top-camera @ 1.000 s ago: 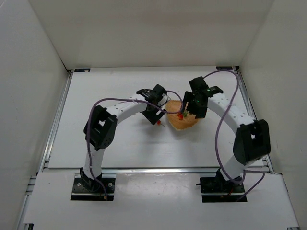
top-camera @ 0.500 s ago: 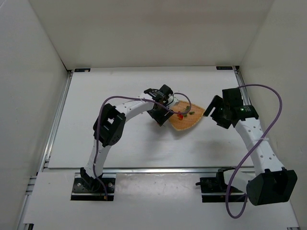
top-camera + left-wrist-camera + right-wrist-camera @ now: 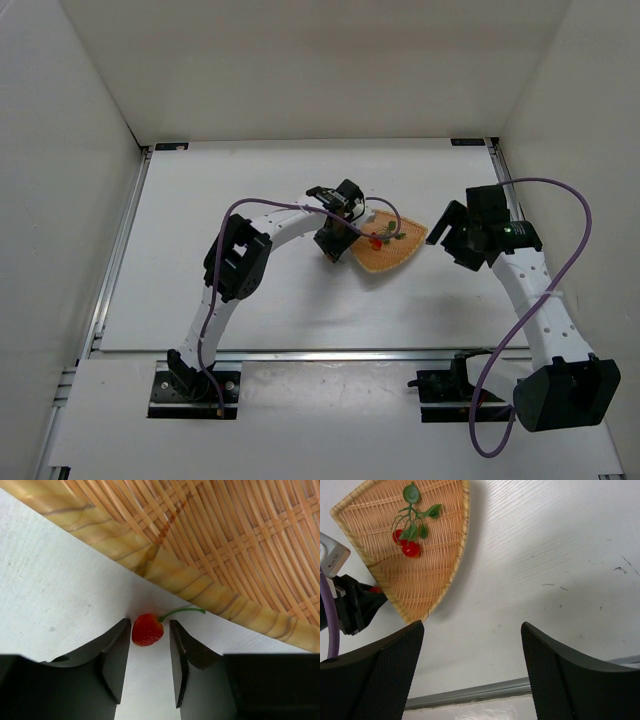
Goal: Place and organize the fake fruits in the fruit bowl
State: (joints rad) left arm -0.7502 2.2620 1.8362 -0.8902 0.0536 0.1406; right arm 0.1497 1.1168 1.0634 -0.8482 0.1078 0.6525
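Observation:
A single red fake fruit with a thin green stem lies on the white table just outside the rim of the fruit bowl. My left gripper has its jaws drawn in close around it; the left finger touches it and the right finger is a hair off. The fruit bowl is a fan-shaped wicker basket holding a cluster of red fake fruits with green leaves. My right gripper hangs open and empty above the table, to the right of the bowl.
A metal rail runs along the table edge below my right gripper. White walls enclose the table on three sides. The left arm's purple cable loops over the bowl's left part.
My left gripper's jaws have closed in on the single fruit beside the bowl. My right arm pulled away from the bowl to the right and has since held still.

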